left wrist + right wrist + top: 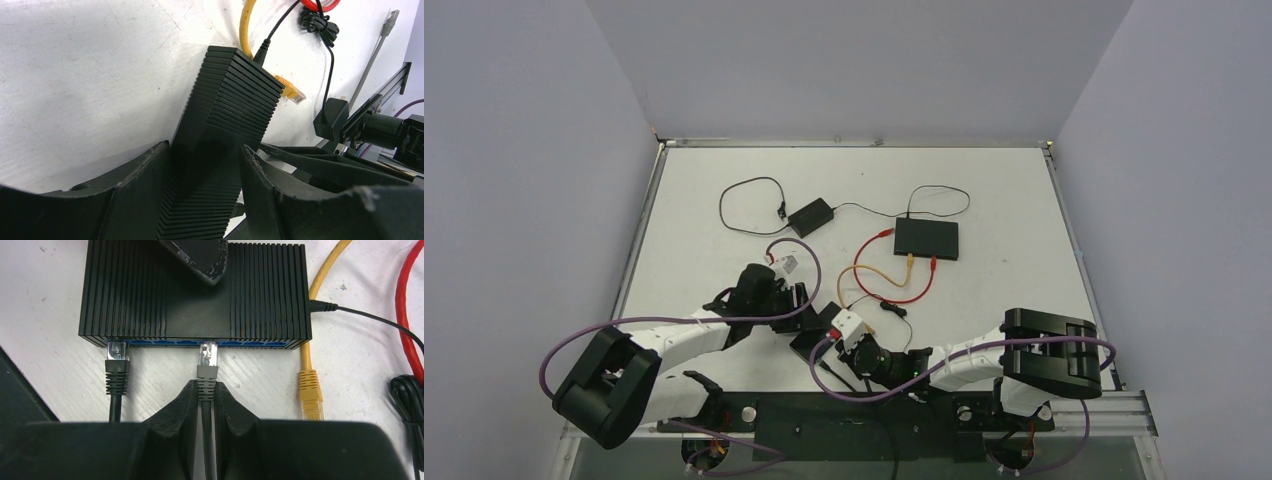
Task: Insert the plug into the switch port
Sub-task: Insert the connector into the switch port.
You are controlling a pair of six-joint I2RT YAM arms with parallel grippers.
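A white table (704, 180) stood in a small space with plain walls on three sides: a back wall (854, 60), a left wall (524, 200) and a right wall (1174, 200), all pale grey-purple. A thin metal edge (854, 143) ran around the table top, and a silver rail (1114, 405) lay along its near side. The light was soft and even, and the table top had small scratches.
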